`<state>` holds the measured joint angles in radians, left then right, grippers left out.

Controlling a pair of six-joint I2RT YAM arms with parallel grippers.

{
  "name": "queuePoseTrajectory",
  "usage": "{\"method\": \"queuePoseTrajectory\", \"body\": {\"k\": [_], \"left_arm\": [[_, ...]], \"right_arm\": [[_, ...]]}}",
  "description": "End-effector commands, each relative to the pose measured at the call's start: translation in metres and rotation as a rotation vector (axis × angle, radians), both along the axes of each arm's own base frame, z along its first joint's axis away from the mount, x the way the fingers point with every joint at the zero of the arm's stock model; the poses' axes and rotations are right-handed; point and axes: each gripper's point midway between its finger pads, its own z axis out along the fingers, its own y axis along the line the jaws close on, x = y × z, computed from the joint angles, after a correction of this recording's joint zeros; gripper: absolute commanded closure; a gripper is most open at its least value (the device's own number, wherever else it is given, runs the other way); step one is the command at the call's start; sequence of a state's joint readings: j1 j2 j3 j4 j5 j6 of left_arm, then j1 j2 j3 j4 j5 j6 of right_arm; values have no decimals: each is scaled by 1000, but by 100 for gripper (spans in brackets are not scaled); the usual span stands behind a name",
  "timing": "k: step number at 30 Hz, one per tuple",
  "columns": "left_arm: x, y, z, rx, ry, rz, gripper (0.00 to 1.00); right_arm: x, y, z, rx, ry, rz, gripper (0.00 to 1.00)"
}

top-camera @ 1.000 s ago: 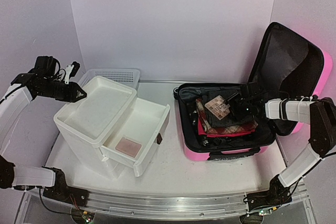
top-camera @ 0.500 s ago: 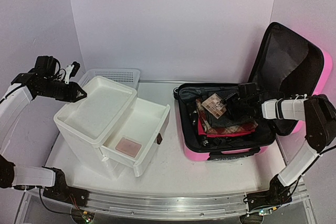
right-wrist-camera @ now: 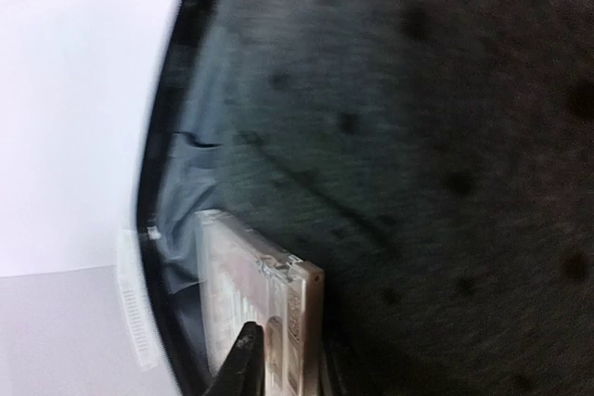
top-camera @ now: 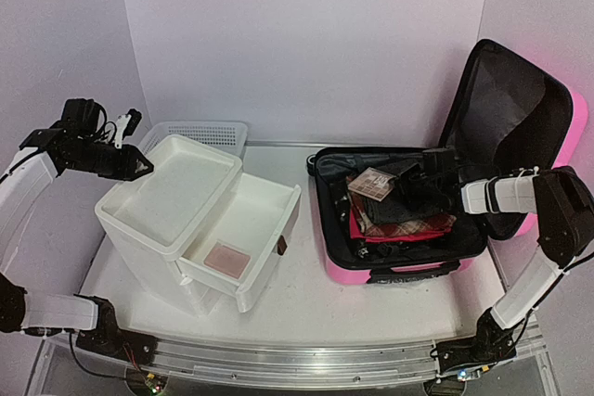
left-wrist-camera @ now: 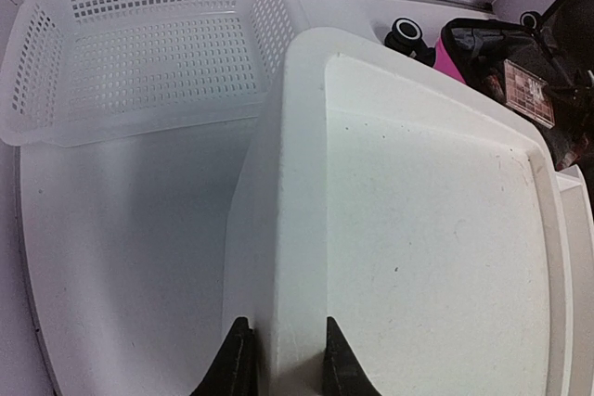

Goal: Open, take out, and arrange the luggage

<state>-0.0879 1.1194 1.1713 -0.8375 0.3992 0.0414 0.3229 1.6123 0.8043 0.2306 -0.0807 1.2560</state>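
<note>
Right gripper (top-camera: 402, 185), centre right: clamped on flat case (top-camera: 372, 183) over suitcase (top-camera: 399, 275); thin edge hold, could slip; left gripper (left-wrist-camera: 283, 364) apart

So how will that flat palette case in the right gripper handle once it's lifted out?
The palette case looks rigid, pinched edge-on in the right gripper, so it probably keeps its shape. Its glossy clear lid may be slippery. Being thin, it's likely light.

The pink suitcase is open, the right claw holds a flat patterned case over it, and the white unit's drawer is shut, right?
No: the top external view shows the white plastic unit's drawer pulled out. The glossy pink hard suitcase is open, the right claw holding the flat patterned case over it.
</note>
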Motion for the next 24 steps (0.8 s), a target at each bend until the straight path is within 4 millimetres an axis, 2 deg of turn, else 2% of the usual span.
{"method": "queuePoseTrajectory", "body": {"k": [1,4,11,16,20,24], "left_arm": [[-34,-26,-36,-177,280,-39,100],[-34,-26,-35,-177,277,-39,100],[-34,-26,-35,-178,276,-38,100],[-34,-25,-35,-175,276,-34,100],[-33,-25,-35,-177,280,-34,100],[-32,-25,-35,-177,281,-29,100]], "right_arm": [[-4,2,24,20,-60,20,87],[-5,1,33,23,-77,16,93],[-7,2,50,50,-107,29,100],[-11,12,83,100,-154,84,100],[-21,25,115,152,-166,159,100],[-35,28,147,187,-178,189,100]]}}
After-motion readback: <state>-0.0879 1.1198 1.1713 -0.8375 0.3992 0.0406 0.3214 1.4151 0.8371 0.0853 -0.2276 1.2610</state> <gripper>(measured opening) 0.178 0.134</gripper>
